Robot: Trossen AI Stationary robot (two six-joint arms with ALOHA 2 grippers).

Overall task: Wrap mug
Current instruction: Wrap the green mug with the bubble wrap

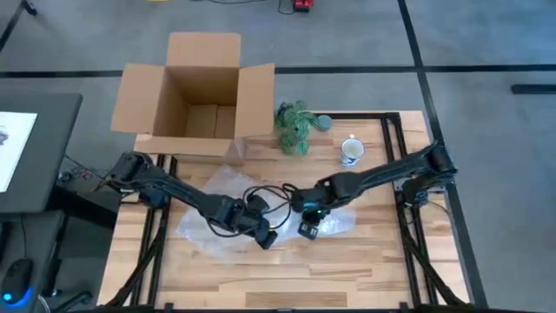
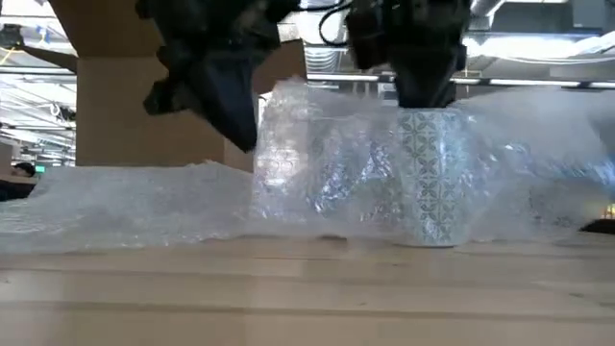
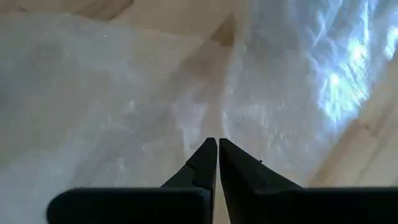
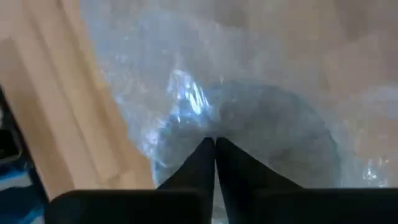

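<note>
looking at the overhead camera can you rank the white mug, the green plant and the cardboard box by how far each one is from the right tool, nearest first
From the right tool:
1. White mug, near the table's far edge, toward the right side.
2. Green plant, at the far edge, left of the mug.
3. Cardboard box, at the table's far left corner.

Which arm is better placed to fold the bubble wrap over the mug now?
Probably the left: its tool is empty just above the bubble wrap, while the right tool sits over the mug.
</note>
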